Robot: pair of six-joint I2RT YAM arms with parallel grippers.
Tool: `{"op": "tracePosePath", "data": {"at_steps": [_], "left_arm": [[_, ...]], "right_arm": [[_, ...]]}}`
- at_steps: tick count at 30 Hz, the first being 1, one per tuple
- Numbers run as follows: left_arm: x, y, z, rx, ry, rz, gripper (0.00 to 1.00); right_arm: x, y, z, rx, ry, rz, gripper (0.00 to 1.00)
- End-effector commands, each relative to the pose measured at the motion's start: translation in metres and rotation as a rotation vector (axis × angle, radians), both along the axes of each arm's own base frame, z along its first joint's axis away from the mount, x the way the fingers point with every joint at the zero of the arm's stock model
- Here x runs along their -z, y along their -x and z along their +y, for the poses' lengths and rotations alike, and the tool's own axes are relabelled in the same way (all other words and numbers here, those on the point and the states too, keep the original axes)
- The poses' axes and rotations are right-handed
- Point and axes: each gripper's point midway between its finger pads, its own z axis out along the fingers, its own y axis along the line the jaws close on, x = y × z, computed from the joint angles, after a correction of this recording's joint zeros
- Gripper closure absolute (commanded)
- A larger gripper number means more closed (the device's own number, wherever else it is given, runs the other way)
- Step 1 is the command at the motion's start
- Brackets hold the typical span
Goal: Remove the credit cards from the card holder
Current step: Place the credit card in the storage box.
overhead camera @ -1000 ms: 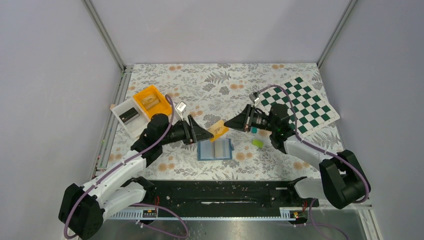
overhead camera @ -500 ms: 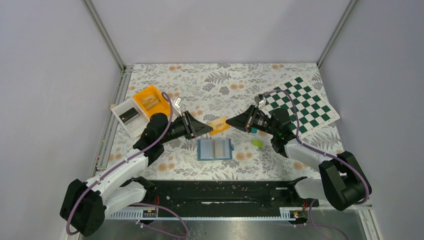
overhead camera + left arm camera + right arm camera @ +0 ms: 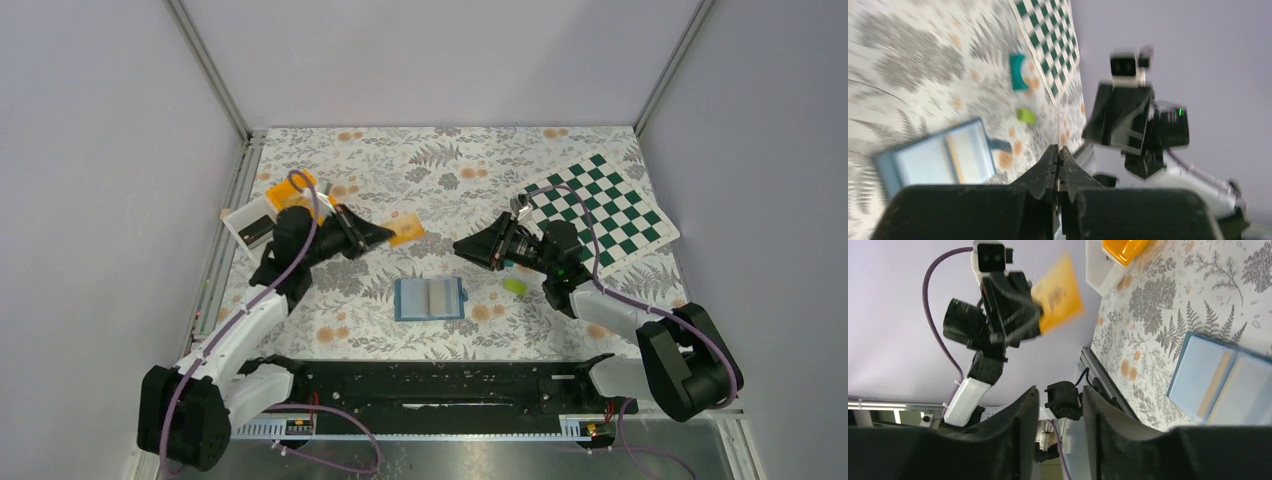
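The card holder [image 3: 430, 298] lies open and flat on the floral cloth mid-table, also seen in the left wrist view [image 3: 933, 160] and the right wrist view [image 3: 1228, 385]. My left gripper [image 3: 385, 235] is shut on an orange-tan credit card [image 3: 407, 229] and holds it above the cloth, left of centre; the right wrist view shows that card [image 3: 1058, 292] in its fingers. My right gripper [image 3: 462, 245] stands open and empty, away from the card. A lime card [image 3: 515, 286] and a teal card [image 3: 1019, 72] lie on the cloth by the right arm.
An orange bin [image 3: 297, 183] and a white bin [image 3: 248, 228] stand at the left, partly behind my left arm. A green-and-white chessboard mat [image 3: 600, 205] lies at the right rear. Metal rails run along the table's left and near edges.
My left gripper shut on the orange-tan card and drew it away to the left. My right gripper opened, let go of that card and stayed near its place.
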Motion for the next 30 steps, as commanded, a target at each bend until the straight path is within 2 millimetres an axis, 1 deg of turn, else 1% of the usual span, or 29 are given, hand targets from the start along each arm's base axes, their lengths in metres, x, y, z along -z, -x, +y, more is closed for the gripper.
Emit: {"op": "tracePosePath", "data": {"at_steps": [1, 2, 3, 5, 7, 8, 9, 10, 13, 17, 20, 21, 27, 30], "left_arm": [[-0.032, -0.046, 0.054, -0.147, -0.064, -0.083, 1.00], [-0.032, -0.057, 0.067, -0.178, -0.109, -0.085, 1.00], [-0.027, -0.068, 0.083, -0.216, -0.182, -0.067, 1.00], [-0.021, -0.084, 0.112, -0.252, -0.291, -0.019, 1.00], [-0.017, -0.099, 0.143, -0.293, -0.324, 0.038, 1.00], [-0.017, -0.107, 0.155, -0.307, -0.303, 0.062, 1.00], [-0.019, -0.114, 0.166, -0.323, -0.273, 0.073, 1.00], [-0.016, -0.122, 0.177, -0.344, -0.253, 0.095, 1.00], [-0.002, -0.145, 0.207, -0.409, -0.250, 0.155, 1.00], [0.012, -0.171, 0.231, -0.437, -0.265, 0.197, 1.00], [0.021, -0.186, 0.243, -0.431, -0.313, 0.222, 1.00], [0.029, -0.191, 0.249, -0.438, -0.334, 0.246, 1.00], [0.047, -0.204, 0.274, -0.479, -0.371, 0.301, 1.00], [0.050, -0.206, 0.280, -0.478, -0.393, 0.315, 1.00]], "right_arm": [[-0.014, 0.008, -0.007, 0.007, 0.010, -0.084, 0.49], [-0.014, 0.010, -0.008, 0.009, 0.024, -0.090, 0.39], [-0.012, 0.012, -0.010, 0.010, 0.043, -0.088, 0.27], [-0.010, 0.017, -0.013, 0.007, 0.080, -0.090, 0.13], [-0.008, 0.023, -0.016, 0.002, 0.117, -0.094, 0.08], [-0.007, 0.026, -0.018, -0.001, 0.132, -0.095, 0.06], [-0.005, 0.029, -0.020, -0.003, 0.148, -0.099, 0.05], [-0.004, 0.032, -0.022, -0.005, 0.164, -0.098, 0.04], [-0.004, 0.038, -0.027, 0.001, 0.200, -0.119, 0.03], [0.001, 0.045, -0.032, -0.002, 0.242, -0.131, 0.03], [0.007, 0.047, -0.036, 0.001, 0.274, -0.132, 0.04], [0.009, 0.047, -0.036, 0.002, 0.281, -0.131, 0.04], [0.014, 0.045, -0.034, -0.012, 0.282, -0.112, 0.04], [0.014, 0.044, -0.031, -0.020, 0.277, -0.104, 0.05]]}}
